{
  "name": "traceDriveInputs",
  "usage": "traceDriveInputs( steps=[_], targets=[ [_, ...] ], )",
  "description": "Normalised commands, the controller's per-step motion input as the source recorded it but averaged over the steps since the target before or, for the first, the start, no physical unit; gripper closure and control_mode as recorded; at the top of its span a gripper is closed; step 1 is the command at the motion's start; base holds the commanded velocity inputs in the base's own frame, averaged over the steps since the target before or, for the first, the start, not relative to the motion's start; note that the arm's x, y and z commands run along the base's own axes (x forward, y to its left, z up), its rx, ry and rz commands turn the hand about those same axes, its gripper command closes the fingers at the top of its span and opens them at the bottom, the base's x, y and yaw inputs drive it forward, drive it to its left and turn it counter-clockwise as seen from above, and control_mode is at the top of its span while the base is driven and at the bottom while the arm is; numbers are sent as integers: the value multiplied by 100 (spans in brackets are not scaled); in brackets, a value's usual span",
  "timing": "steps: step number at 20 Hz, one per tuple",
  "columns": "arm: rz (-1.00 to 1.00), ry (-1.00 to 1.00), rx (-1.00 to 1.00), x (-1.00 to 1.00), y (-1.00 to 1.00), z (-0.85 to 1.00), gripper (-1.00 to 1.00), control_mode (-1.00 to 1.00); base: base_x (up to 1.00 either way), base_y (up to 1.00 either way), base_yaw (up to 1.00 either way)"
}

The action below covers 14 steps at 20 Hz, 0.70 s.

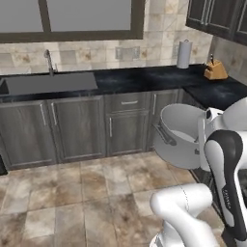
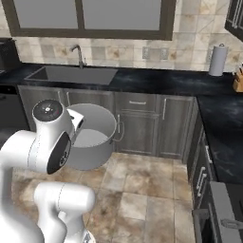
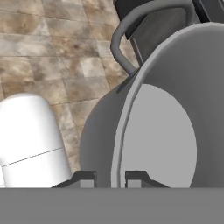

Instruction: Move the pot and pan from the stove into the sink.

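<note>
the pincer (image 3: 110,177) is closed on the rim of the pot (image 1: 181,137), held tilted above the floor; the sink (image 1: 50,83) lies far left, on the surface.

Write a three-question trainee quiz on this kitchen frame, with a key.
1. True or false: the pot is held tilted above the floor, clear of the counter.
2. What do the gripper fingers clamp? A) a loop handle B) the pot's rim wall C) the faucet
3. Fill in: the paper towel roll stands on the counter beside the ____.

Key: 1 true; 2 B; 3 knife block. The sink has nothing in it.
</note>
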Motion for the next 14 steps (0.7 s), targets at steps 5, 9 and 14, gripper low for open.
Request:
traceDriveInputs(
  steps=[5, 9, 14],
  targets=[
    [0, 0, 0, 0, 0, 0, 100, 100, 0, 77, 0],
    [0, 0, 0, 0, 0, 0, 100, 100, 0, 76, 0],
    [0, 0, 0, 0, 0, 0, 100, 100, 0, 77, 0]
  ],
)
